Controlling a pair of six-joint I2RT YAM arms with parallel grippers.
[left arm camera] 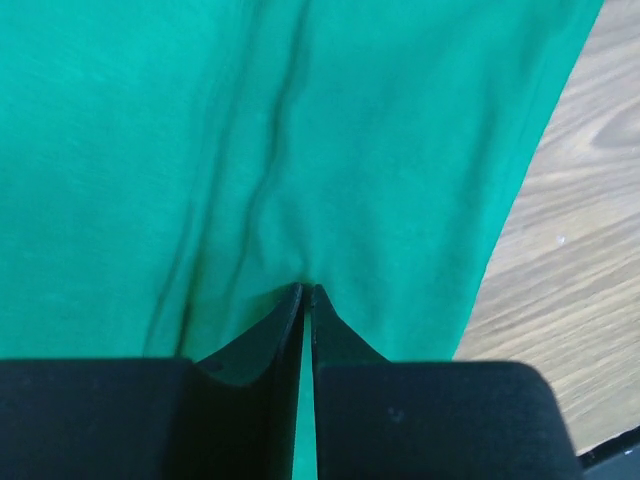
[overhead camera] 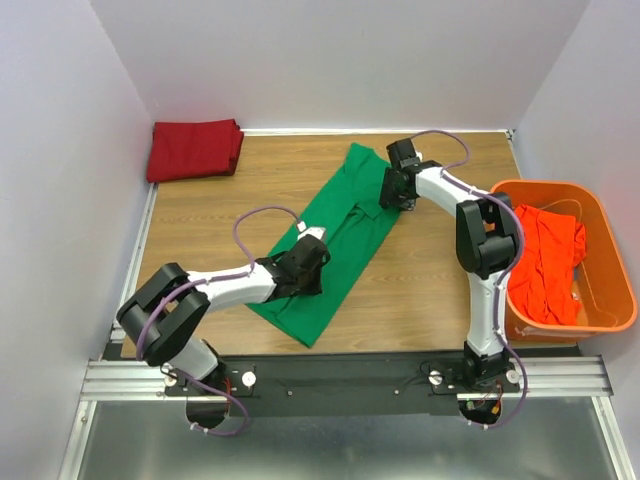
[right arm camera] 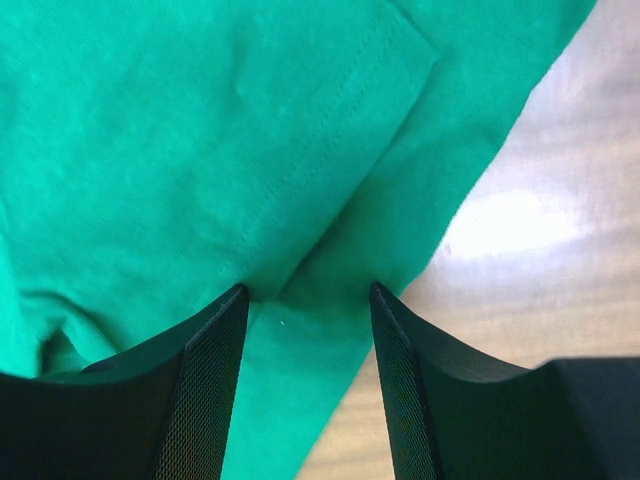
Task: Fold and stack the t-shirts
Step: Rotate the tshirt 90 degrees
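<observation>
Left gripper (left arm camera: 307,288) presses on green t-shirt (left arm camera: 200,150); right gripper (right arm camera: 308,287) gapes at its edge

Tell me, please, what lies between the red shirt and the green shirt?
Only bare table separates the red shirt and green shirt, in the top view.

The left gripper (left arm camera: 307,292) has its fingers nearly together, pressing on the green t-shirt (left arm camera: 300,130). The cloth's edge runs diagonally, and bare wooden tabletop (left arm camera: 570,260) shows beyond it.

Looked down over the table (overhead camera: 430,290) from its near edge, pressed close above the green t-shirt (overhead camera: 345,235) from both wrists, shared it.
</observation>
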